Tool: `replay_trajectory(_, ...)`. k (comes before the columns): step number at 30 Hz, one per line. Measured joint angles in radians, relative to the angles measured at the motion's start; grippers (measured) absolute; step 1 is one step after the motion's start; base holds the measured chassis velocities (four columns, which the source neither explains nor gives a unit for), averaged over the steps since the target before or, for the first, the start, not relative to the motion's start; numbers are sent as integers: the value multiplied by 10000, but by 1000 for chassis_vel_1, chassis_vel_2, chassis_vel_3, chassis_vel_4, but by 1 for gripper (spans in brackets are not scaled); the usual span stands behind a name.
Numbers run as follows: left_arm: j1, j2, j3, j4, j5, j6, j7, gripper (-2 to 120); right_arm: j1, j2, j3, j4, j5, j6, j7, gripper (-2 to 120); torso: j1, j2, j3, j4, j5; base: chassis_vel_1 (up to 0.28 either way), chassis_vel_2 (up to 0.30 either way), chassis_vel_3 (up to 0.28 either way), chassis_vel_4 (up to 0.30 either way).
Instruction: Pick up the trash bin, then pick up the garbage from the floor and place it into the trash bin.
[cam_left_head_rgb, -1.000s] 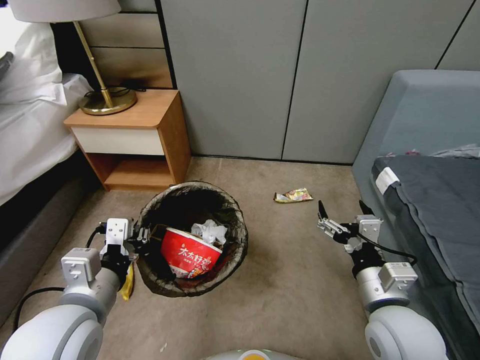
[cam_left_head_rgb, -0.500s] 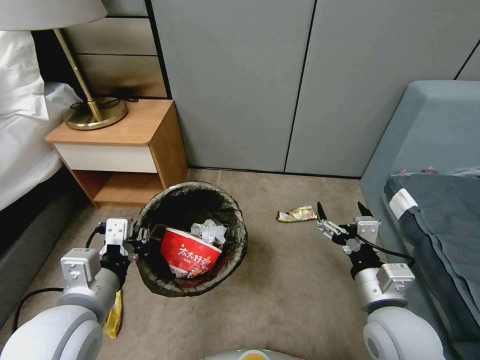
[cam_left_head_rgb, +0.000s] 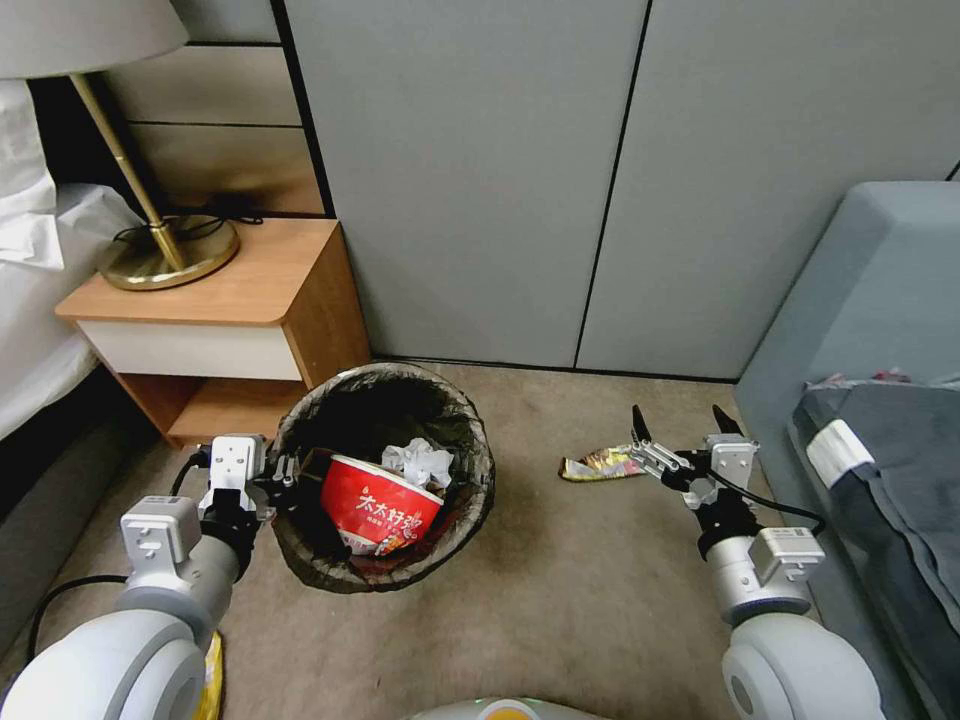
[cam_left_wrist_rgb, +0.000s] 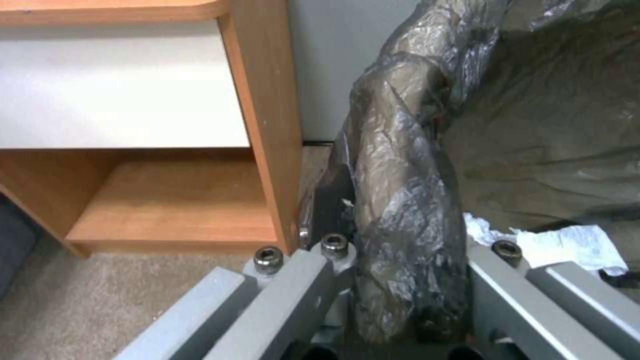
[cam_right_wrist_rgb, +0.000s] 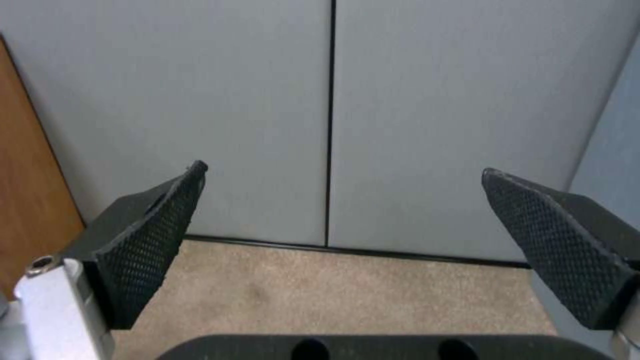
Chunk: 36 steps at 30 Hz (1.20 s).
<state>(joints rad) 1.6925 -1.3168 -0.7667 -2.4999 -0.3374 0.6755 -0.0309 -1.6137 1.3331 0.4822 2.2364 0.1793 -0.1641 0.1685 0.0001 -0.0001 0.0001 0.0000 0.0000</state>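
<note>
Beige carpet (cam_left_head_rgb: 560, 600) runs up to grey wall panels (cam_left_head_rgb: 500, 180), with a wooden nightstand (cam_left_head_rgb: 215, 330) carrying a brass lamp (cam_left_head_rgb: 165, 255) at about ten o'clock in the head view and a grey sofa (cam_left_head_rgb: 850, 300) at about three o'clock. At seven o'clock the left gripper (cam_left_head_rgb: 285, 478) is clamped on the rim of the trash bin (cam_left_head_rgb: 455, 425), its jaws closed over the dark bag liner (cam_left_wrist_rgb: 407, 210), one finger outside the wall and one inside, as the left wrist view shows. Inside the bin lie a red noodle bowl (cam_left_head_rgb: 380, 508), tilted on its side, and a crumpled white tissue (cam_left_head_rgb: 420, 462) just behind it. The bin sits just in front of the nightstand's open lower shelf (cam_left_wrist_rgb: 173, 200). At about four o'clock the right gripper (cam_left_head_rgb: 678, 425) hangs over the carpet with its jaws spread wide and holding nothing; its black textured fingertips (cam_right_wrist_rgb: 150, 240) point toward the wall. A red and yellow snack wrapper (cam_left_head_rgb: 598, 464) lies flat on the carpet beside the right gripper's left fingertip, between the bin and the sofa. A second yellow wrapper (cam_left_head_rgb: 210, 680) peeks out beneath the left arm near the bottom edge of the head view.
</note>
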Motion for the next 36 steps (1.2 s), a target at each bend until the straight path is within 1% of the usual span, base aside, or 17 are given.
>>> replay_trajectory(7,99,-6,-34,0,-5,0,0,1,1020,-327,-359,-1010,932,-544,640,100,-1,0,-1,0,2,0,0,0,0)
replay_trajectory(10,156,14,-75,0,-45,0,-7,1,1630,-534,-616,-1507,2313,-1259,1072,100,-1,0,-1,2,0,0,0,0,0)
replay_trajectory(12,159,17,-81,0,-48,0,-11,1,1731,-560,-648,-1605,2522,-1354,1121,100,-1,0,-1,2,0,0,0,0,0)
replay_trajectory(13,175,23,-92,0,-53,0,-20,1,2053,-632,-775,-1995,3024,-1599,1329,100,-1,0,0,1,0,0,0,0,0)
replay_trajectory(14,175,23,-92,0,-53,0,-20,1,2053,-632,-775,-1995,3024,-1599,1329,100,-1,0,0,1,0,0,0,0,0)
replay_trajectory(17,261,7,-101,0,-59,0,-32,1,2705,-758,-1128,-2762,3742,-1882,1795,100,-1,0,-1,0,-2,0,0,0,0)
replay_trajectory(18,261,7,-101,0,-59,0,-32,1,2705,-758,-1128,-2762,3742,-1882,1795,100,-1,0,-1,0,-2,0,0,0,0)
replay_trajectory(21,328,-18,-132,0,-70,4,-55,1,3723,-783,-1724,-3855,4353,-2000,2348,100,-1,0,0,1,1,0,0,0,0)
replay_trajectory(22,328,-18,-132,0,-70,4,-55,1,3723,-783,-1724,-3855,4353,-2000,2348,100,-1,0,0,1,1,0,0,0,0)
replay_trajectory(24,349,-40,-154,0,-72,7,-66,1,4409,-747,-2082,-4610,4590,-2000,2547,100,-1,0,0,0,-1,0,0,0,0)
replay_trajectory(26,355,-49,-168,0,-72,7,-67,1,4640,-726,-2214,-4889,4724,-2001,2649,100,-1,1,0,2,-2,0,0,0,0)
replay_trajectory(28,360,-67,-206,0,-89,10,-74,1,5146,-644,-2507,-5589,5115,-2019,2984,100,-1,0,0,2,1,0,0,0,0)
replay_trajectory(29,360,-68,-208,0,-90,10,-74,1,5203,-633,-2533,-5675,5160,-2026,3021,100,-1,0,0,1,1,0,0,0,0)
replay_trajectory(30,362,-85,-225,0,-92,10,-76,1,5502,-567,-2646,-6178,5359,-2075,3149,100,-1,0,0,2,-2,0,0,0,0)
replay_trajectory(31,362,-85,-225,0,-92,10,-76,1,5502,-567,-2646,-6178,5359,-2075,3149,100,-1,0,0,2,-2,0,0,0,0)
replay_trajectory(34,376,-181,-226,0,-80,10,-90,1,5923,-453,-2757,-7119,5435,-2079,3198,100,-1,0,0,0,0,0,0,0,0)
replay_trajectory(36,391,-217,-213,0,-77,1,-94,1,6032,-405,-2775,-7409,5440,-2071,3198,100,-1,0,0,0,0,0,0,0,0)
